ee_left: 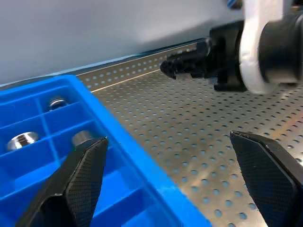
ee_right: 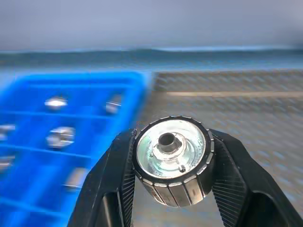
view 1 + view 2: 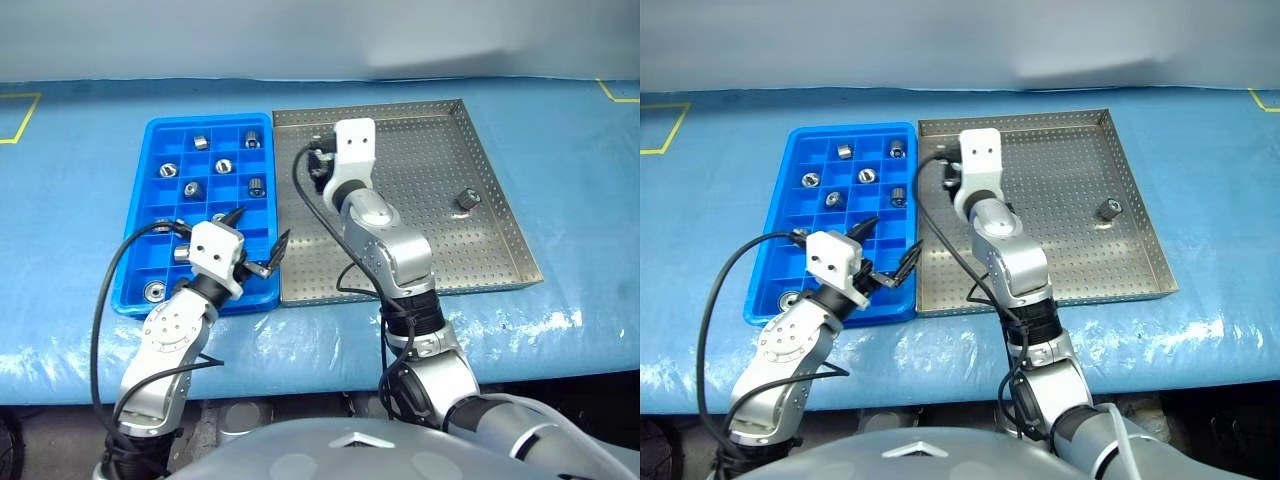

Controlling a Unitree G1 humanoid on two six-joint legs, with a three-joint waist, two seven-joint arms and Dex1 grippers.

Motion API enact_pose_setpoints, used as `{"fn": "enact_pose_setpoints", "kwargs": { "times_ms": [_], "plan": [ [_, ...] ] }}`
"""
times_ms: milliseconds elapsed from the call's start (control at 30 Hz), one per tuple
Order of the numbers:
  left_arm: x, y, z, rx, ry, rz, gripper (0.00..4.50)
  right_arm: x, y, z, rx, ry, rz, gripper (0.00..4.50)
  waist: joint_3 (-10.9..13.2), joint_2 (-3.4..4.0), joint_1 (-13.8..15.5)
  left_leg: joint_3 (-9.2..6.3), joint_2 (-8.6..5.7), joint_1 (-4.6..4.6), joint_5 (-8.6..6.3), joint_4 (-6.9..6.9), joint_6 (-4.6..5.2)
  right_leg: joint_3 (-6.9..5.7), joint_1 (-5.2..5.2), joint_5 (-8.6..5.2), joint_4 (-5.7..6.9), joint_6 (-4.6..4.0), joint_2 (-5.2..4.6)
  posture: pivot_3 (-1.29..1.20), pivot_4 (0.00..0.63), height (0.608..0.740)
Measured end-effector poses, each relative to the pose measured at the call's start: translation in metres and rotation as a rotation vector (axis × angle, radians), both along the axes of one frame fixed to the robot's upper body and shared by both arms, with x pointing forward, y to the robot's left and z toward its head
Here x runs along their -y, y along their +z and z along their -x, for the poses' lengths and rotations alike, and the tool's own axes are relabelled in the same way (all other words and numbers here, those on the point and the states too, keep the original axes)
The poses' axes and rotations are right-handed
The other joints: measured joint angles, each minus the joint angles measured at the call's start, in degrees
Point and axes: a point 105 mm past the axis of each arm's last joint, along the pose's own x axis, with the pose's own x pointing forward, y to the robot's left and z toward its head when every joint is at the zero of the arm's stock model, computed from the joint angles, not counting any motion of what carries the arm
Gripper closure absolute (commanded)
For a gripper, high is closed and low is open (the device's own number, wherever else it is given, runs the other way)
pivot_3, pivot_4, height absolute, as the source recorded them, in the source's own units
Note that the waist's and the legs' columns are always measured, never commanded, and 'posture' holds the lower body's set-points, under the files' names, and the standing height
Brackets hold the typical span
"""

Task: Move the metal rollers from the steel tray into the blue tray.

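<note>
— Rollers, how many?
— One roller [image 2: 171,161] pinched in the right claw [image 2: 171,163], plain from its wrist camera, hidden from the head. One [image 3: 466,198] near the steel tray's [image 3: 500,262] right edge; about nine in the blue tray [image 3: 158,131].
— Left claw [image 3: 255,243]?
— Spread, over the blue tray's right edge.

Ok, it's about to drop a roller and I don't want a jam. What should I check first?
1. Right gripper shut on roller: ok.
2. Roller over the blue tray: not ok, it hangs above the steel tray.
3. Free compartments in the blue tray: ok.
4. Left gripper open, at the trays' shared edge, possibly in the way: cannot tell.
5. Steel tray emptied: not ok, one roller left.
</note>
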Motion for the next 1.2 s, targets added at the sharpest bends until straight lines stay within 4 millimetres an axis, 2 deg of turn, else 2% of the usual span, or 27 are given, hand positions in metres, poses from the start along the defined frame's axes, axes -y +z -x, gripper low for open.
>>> {"fn": "enact_pose_setpoints", "kwargs": {
  "times_ms": [100,300,533,700,800,967,1133,1200],
  "plan": [
    [-0.016,0.003,0.007,0.002,0.074,-0.009,0.0,-0.023,0.007,0.014,0.022,0.161,-0.018,2.65,0.0,-0.01,0.95,-0.05,0.0,-0.02,0.0,-0.02,0.0,-0.06,0.01,0.0,-0.03,0.0,-0.02,0.16,0.15,0.74],
    [-0.026,0.006,0.025,-0.015,0.142,-0.008,0.0,-0.05,-0.015,0.038,-0.032,0.375,0.111,2.65,0.0,-0.02,3.0,-0.09,-0.03,-0.02,0.01,0.02,-0.02,-0.12,0.03,0.0,-0.04,0.0,-0.05,0.2,0.15,0.74],
    [-0.029,0.003,0.034,-0.051,0.145,-0.016,0.0,-0.054,-0.039,0.062,-0.088,0.534,0.259,2.65,0.0,-0.03,3.6,-0.11,-0.02,-0.01,0.01,0.06,-0.02,-0.13,0.06,-0.01,-0.05,0.0,-0.02,0.19,0.15,0.74],
    [-0.021,0.001,0.039,-0.081,0.063,-0.027,0.0,-0.047,-0.051,0.065,-0.13,0.539,0.3,2.65,0.0,-0.03,3.58,-0.12,-0.01,-0.02,0.01,0.05,-0.03,-0.13,0.05,-0.02,-0.07,0.0,-0.02,0.17,0.15,0.74],
    [-0.013,-0.002,0.042,-0.107,0.006,-0.03,0.0,-0.043,-0.057,0.065,-0.162,0.529,0.316,1.68,0.0,-0.03,3.45,-0.11,-0.01,-0.02,0.01,0.05,-0.03,-0.13,0.05,-0.02,-0.07,-0.01,-0.02,0.16,0.15,0.74],
    [-0.009,-0.003,0.043,-0.128,-0.049,-0.032,0.0,-0.041,-0.053,0.063,-0.155,0.504,0.299,0.12,-0.01,-0.04,3.44,-0.12,-0.02,0.0,0.01,0.08,-0.03,-0.15,0.09,-0.02,-0.07,0.0,-0.03,0.13,0.15,0.74],
    [-0.006,-0.001,0.041,-0.12,-0.077,-0.032,0.0,-0.034,-0.05,0.058,-0.172,0.405,0.211,0.03,-0.02,-0.05,2.82,-0.11,-0.01,-0.01,0.01,0.12,-0.03,-0.13,0.1,-0.02,-0.08,0.0,-0.02,0.1,0.15,0.74],
    [-0.003,0.001,0.039,-0.109,-0.101,-0.03,0.0,-0.023,-0.044,0.044,-0.151,0.25,0.136,0.03,-0.01,-0.05,2.67,-0.12,-0.01,-0.03,0.02,0.13,-0.04,-0.14,0.07,-0.02,-0.07,0.01,-0.01,0.08,0.15,0.74]
  ]
}}
